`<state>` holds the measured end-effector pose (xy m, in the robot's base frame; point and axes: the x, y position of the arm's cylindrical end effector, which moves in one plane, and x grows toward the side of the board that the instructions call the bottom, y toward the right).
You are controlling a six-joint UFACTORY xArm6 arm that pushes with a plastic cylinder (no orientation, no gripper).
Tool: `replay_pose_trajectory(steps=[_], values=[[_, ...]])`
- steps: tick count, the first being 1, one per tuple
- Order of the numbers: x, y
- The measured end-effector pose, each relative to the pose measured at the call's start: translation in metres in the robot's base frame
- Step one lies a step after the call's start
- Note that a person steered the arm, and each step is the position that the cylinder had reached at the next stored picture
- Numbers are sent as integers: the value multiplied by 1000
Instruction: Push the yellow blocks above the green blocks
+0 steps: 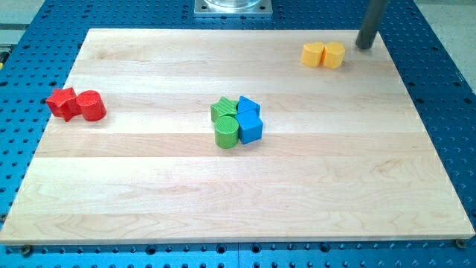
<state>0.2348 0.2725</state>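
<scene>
Two yellow blocks sit side by side near the view's top right: a yellow block (313,54) on the left and a yellow hexagon (334,55) touching it on the right. A green star block (224,110) and a green cylinder (227,132) sit at the board's middle, the cylinder below the star. My tip (364,46) stands just to the right of the yellow hexagon and slightly above it, a small gap apart. The yellow pair is above and well to the right of the green pair.
Two blue blocks (249,106) (251,128) touch the green ones on their right. A red star block (62,103) and a red cylinder (91,106) sit at the left edge. The wooden board (238,201) lies on a blue perforated table.
</scene>
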Motion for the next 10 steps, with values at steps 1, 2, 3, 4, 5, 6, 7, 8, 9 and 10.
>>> replay_pose_trajectory(steps=[1, 2, 3, 4, 5, 6, 7, 8, 9, 10], values=[[12, 2], [32, -43], [41, -90], [41, -132], [41, -171], [41, -208], [34, -228], [20, -235], [-19, -214], [-37, -225]])
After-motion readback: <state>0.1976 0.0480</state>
